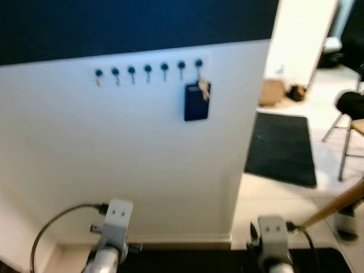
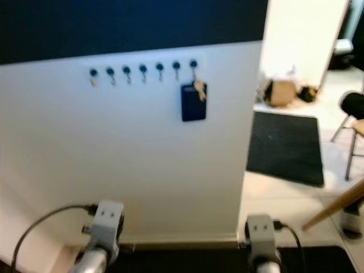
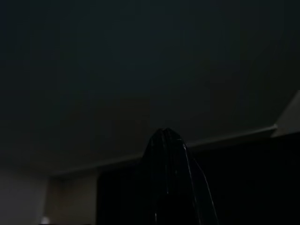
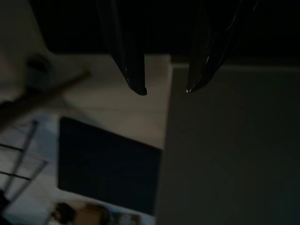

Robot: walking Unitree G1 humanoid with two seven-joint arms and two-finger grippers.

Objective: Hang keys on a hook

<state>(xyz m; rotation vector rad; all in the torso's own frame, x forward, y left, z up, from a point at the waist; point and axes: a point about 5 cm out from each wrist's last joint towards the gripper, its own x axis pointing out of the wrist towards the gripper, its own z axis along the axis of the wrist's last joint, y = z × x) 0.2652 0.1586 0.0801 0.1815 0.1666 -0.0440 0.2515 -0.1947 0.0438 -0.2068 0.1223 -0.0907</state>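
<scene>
- Lower left of the head views: my left arm hangs idle, its silver wrist block low against the white wall (image 1: 142, 148). In the dark wrist view the left gripper (image 3: 174, 183) shows as one black mass with no gap visible between its fingers, so I read it as closed on nothing.
- Upper left to upper centre: a row of seven small dark round wall hooks (image 1: 148, 69) runs level just under the dark navy upper band of wall (image 1: 136, 25). Their height puts them, I judge, within an arm's raised reach.
- Upper centre: the brass keys with a flat dark blue rectangular fob (image 1: 197, 101) hang from the rightmost hook (image 1: 198, 63), the fob flat against the wall. I judge the hanging done, which would explain both arms being lowered.
- Lower centre-right: my right arm also hangs low beside the wall's corner. The right gripper (image 4: 166, 89) points at the floor, its two black fingers (image 4: 133, 75) parted with bare floor showing between them; it holds nothing.
- Right of the frame: a dark rectangular floor mat (image 1: 281, 149) lies on pale tile past the corner; a metal-legged chair (image 1: 347, 133) stands at the far right edge, and a wooden table leg slants in at the lower right.
</scene>
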